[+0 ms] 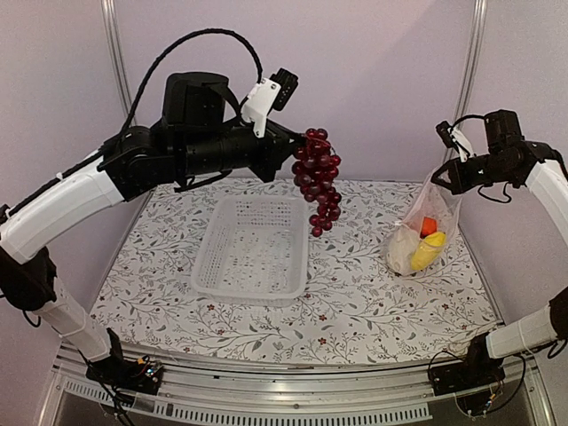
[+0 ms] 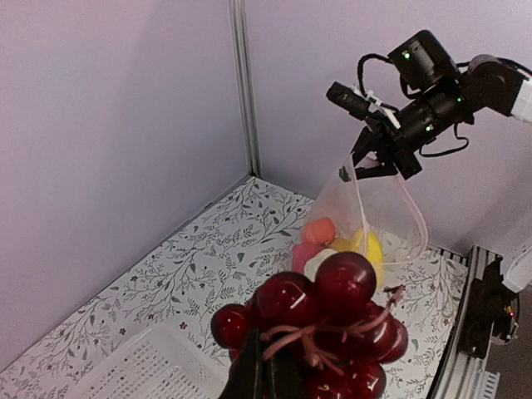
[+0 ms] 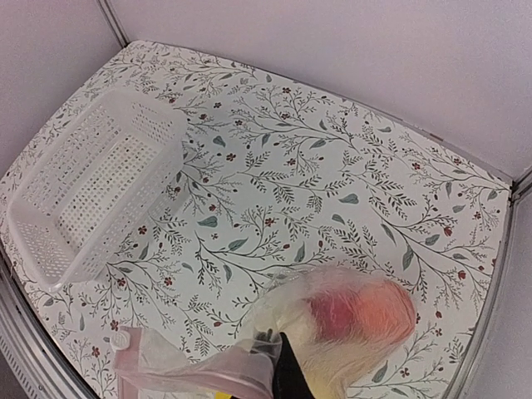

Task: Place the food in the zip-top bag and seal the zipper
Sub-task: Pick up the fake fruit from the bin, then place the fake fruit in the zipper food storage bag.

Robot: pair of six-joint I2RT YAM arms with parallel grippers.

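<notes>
My left gripper (image 1: 297,142) is shut on the stem of the dark purple grape bunch (image 1: 319,180) and holds it in the air over the far right corner of the basket; the grapes (image 2: 332,320) fill the bottom of the left wrist view. My right gripper (image 1: 446,176) is shut on the top edge of the clear zip-top bag (image 1: 426,232), which hangs to the table at the right. Inside the bag I see the orange fruit (image 1: 429,225), a yellow piece (image 1: 428,251) and the white cauliflower (image 1: 404,246). The bag (image 3: 349,320) shows in the right wrist view. The zipper is visible at the bottom left of that view.
A translucent white perforated basket (image 1: 252,248) stands in the middle of the floral table (image 1: 355,302), with nothing in it. Purple walls and metal posts close the back and sides. The right arm (image 2: 432,83) shows in the left wrist view above the bag.
</notes>
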